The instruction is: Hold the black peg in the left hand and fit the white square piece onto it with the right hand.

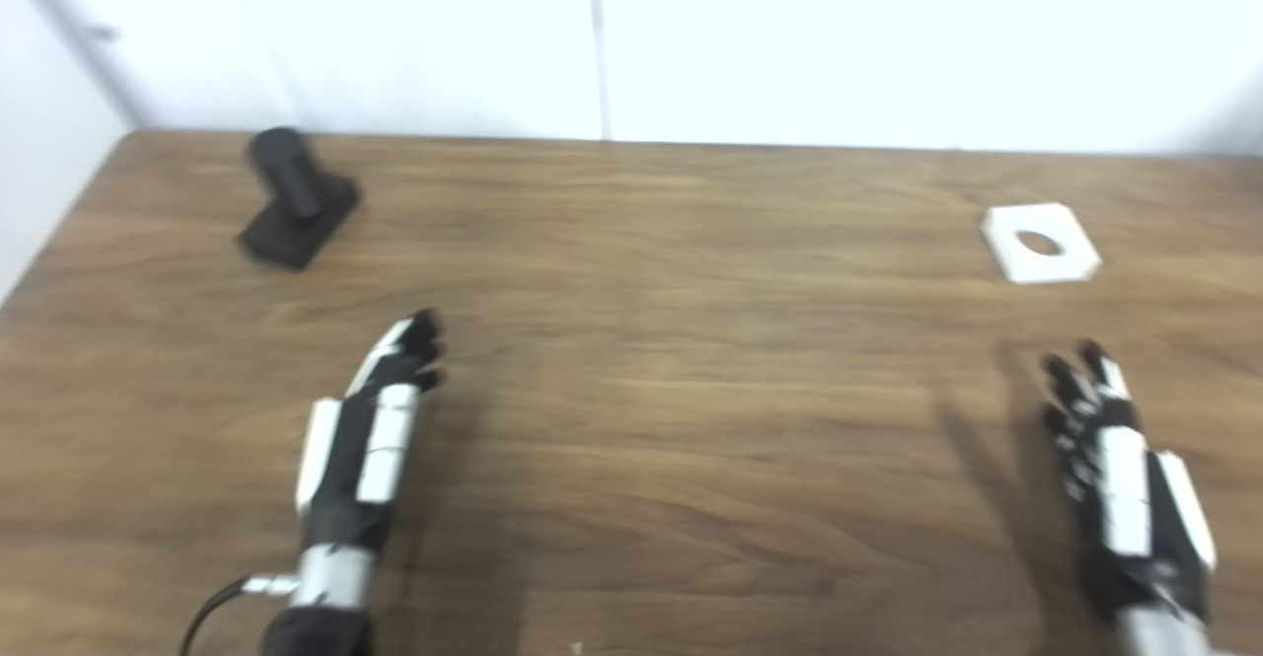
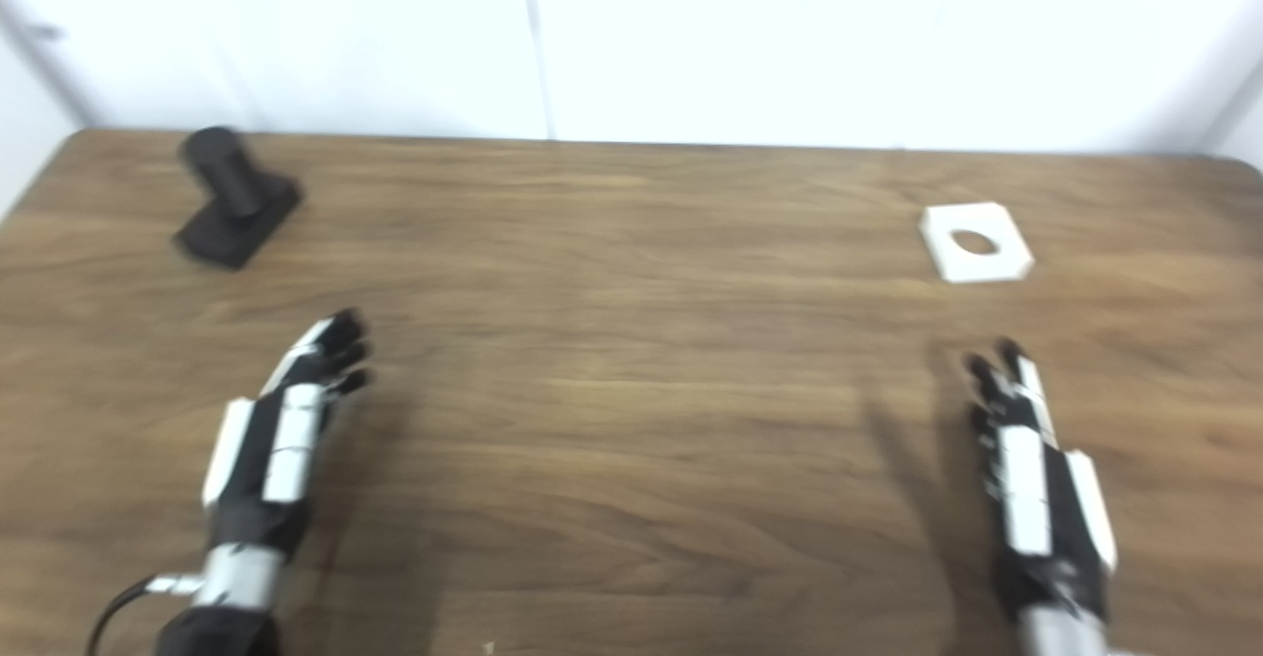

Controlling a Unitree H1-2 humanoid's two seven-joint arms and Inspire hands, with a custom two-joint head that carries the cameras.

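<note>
Nearest the left eye view's bottom edge, both hands are hovering over the table [image 1: 631, 439] with nothing in them. Left hand [image 1: 370, 429] is reaching forward with fingers extended and loosely together, released, pointing to the right of the peg [image 1: 296, 197]. Right hand [image 1: 1120, 459] is likewise released, fingers spread a little and aimed at the square [image 1: 1041, 242]. Peg is sitting well ahead of the left hand near the far left corner, its post rising from a flat base. Square is lying flat near the far right, hole facing up, apart from the right hand. Each piece is lying on the side of the hand meant to take it, which is probably why the hands are advancing in parallel; by my judgement, no grasp has begun.

Moving to the right eye view, left hand [image 2: 286, 419], right hand [image 2: 1031, 469], peg [image 2: 235, 197] and square [image 2: 975, 242] are showing the same arrangement. It is adding the table's rounded far right corner, which the other view is cutting off, while trimming the left wall. Both views are blurred, so fine finger posture is hard to read.
</note>
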